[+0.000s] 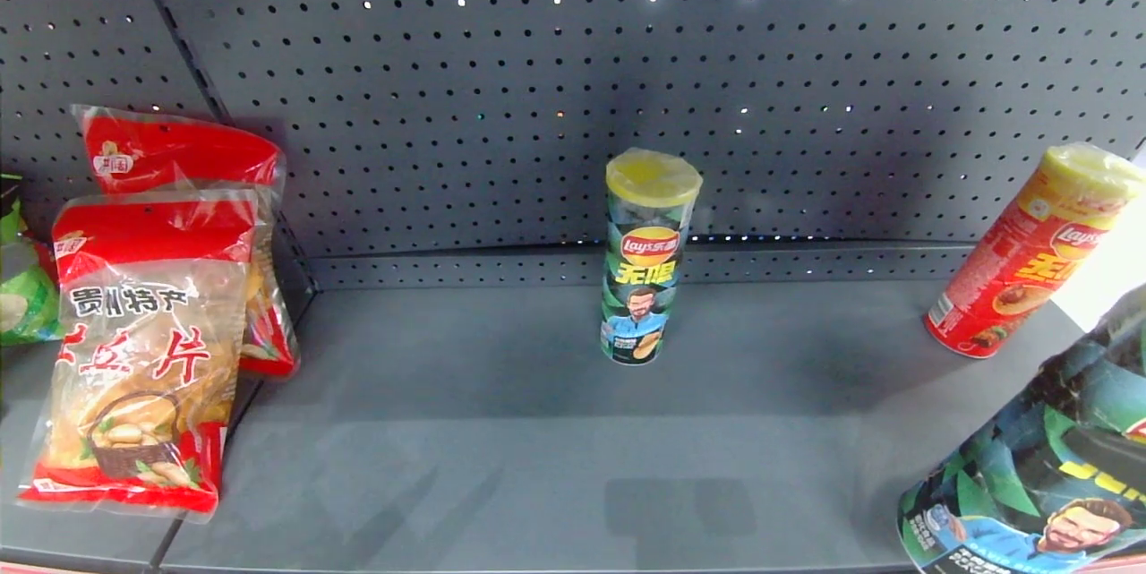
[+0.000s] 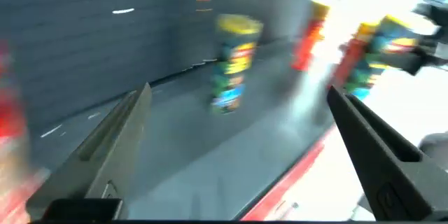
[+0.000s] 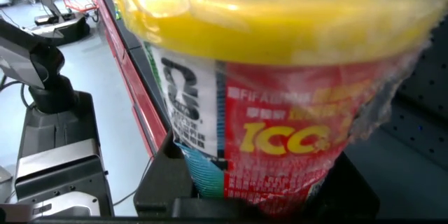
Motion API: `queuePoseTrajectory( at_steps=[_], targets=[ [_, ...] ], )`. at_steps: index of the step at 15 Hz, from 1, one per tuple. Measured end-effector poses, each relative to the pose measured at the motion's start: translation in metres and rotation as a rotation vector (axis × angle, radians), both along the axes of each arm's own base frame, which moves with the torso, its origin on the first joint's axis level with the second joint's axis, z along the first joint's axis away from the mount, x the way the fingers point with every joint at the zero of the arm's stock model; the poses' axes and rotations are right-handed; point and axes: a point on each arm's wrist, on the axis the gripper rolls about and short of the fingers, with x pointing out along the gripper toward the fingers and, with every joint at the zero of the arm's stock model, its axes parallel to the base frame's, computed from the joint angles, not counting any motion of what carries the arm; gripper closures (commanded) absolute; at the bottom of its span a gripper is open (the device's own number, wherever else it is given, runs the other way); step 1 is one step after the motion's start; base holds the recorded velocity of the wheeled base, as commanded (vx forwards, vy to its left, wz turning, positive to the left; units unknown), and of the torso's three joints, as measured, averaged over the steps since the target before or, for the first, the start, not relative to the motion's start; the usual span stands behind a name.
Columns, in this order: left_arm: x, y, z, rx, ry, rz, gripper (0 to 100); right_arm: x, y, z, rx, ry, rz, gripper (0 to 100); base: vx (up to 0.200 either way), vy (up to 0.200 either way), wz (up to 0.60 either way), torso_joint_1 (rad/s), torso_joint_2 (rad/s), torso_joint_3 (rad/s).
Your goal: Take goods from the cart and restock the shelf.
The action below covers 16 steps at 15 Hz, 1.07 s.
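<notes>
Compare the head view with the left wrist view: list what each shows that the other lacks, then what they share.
Head view, not the wrist view: a green bag at the far left of the shelf, beside two red snack bags; a red blur at the wrist view's edge may be those bags. Left wrist view, not the head view: the left gripper, open, facing the shelf. Both: the upright green can mid-shelf, the red can to its right, and a second green can held in the right gripper.
</notes>
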Motion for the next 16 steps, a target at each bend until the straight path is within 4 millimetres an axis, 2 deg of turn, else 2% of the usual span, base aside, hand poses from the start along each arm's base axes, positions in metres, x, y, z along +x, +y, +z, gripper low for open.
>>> queuePoseTrajectory(
  at_steps=[2, 4, 8, 12, 14, 16],
  targets=[
    [0.032, -0.009, 0.001, 0.056, -0.02, -0.112, 0, 0.0, 0.0, 0.0, 0.0, 0.001, 0.0, 100, 0.0, 0.0, 0.0, 0.0, 0.0, 0.0],
    [0.066, -0.014, -0.011, 0.11, -0.021, -0.186, 0, 0.001, 0.0, -0.001, 0.001, 0.007, 0.0, 100, 0.0, 0.0, 0.0, 0.0, 0.0, 0.0],
    [0.129, -0.022, -0.045, 0.156, -0.082, -0.246, 0, 0.004, 0.0, -0.003, 0.004, 0.031, 0.0, 100, 0.0, 0.0, 0.0, 0.0, 0.0, 0.0],
    [0.185, -0.034, -0.093, 0.222, -0.098, -0.311, 0, 0.01, 0.0, -0.006, 0.004, 0.061, 0.0, 100, 0.0, 0.0, 0.0, 0.0, 0.0, 0.0],
    [0.204, -0.052, -0.112, 0.233, -0.102, -0.37, 0, 0.012, 0.0, -0.007, 0.004, 0.073, 0.0, 100, 0.0, 0.0, 0.0, 0.0, 0.0, 0.0],
    [0.223, -0.072, -0.114, 0.224, -0.119, -0.424, 0, 0.015, 0.0, -0.008, 0.004, 0.084, 0.0, 100, 0.0, 0.0, 0.0, 0.0, 0.0, 0.0]
  ],
)
